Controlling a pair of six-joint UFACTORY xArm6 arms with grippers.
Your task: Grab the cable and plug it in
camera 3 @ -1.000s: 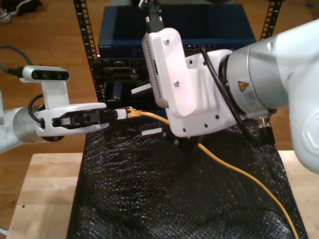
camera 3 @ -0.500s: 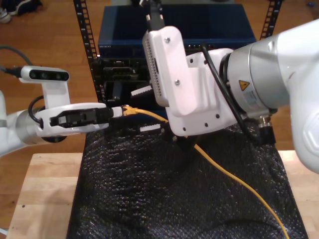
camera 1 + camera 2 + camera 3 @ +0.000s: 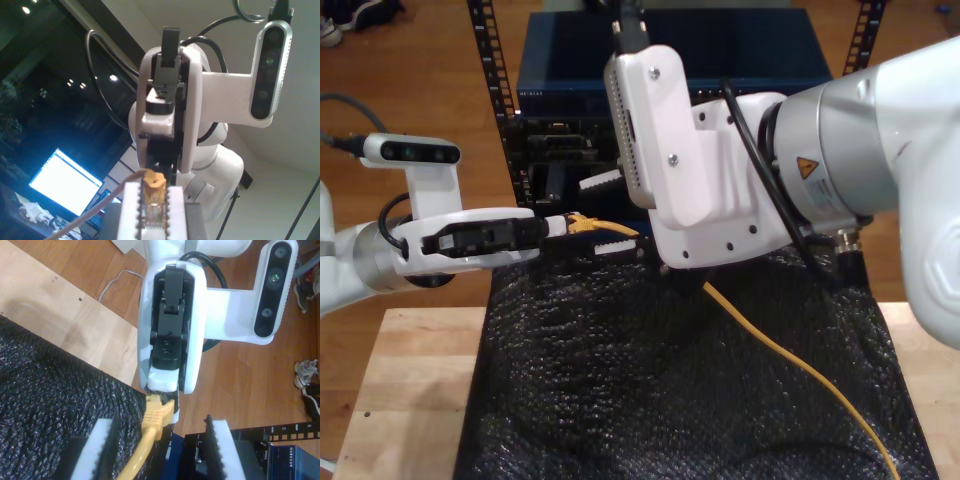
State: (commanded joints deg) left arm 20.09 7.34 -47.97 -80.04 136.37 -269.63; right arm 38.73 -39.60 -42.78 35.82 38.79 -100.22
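The yellow cable (image 3: pixel 790 362) runs from the exterior view's lower right across the black mat up to its boot (image 3: pixel 582 222). My first gripper (image 3: pixel 560 226), coming in from the exterior view's left, is shut on the plug end; the clear plug (image 3: pixel 152 210) sits between its white serrated pads. My second gripper (image 3: pixel 610 215), on the big white arm at the exterior view's right, is open. The cable (image 3: pixel 145 440) passes between its pads (image 3: pixel 102 450) just behind the boot, closer to one pad, and I cannot tell whether it touches it.
A black bubble-wrap mat (image 3: pixel 650 390) covers the middle of a wooden table (image 3: pixel 410 390). Behind it stands a rack (image 3: pixel 485 60) holding a blue network switch (image 3: pixel 740 60) and darker units below. Wooden floor lies beyond.
My second gripper has shifted up and slightly toward the exterior view's left along the cable, still open. My first gripper has kept hold of the plug end, almost still.
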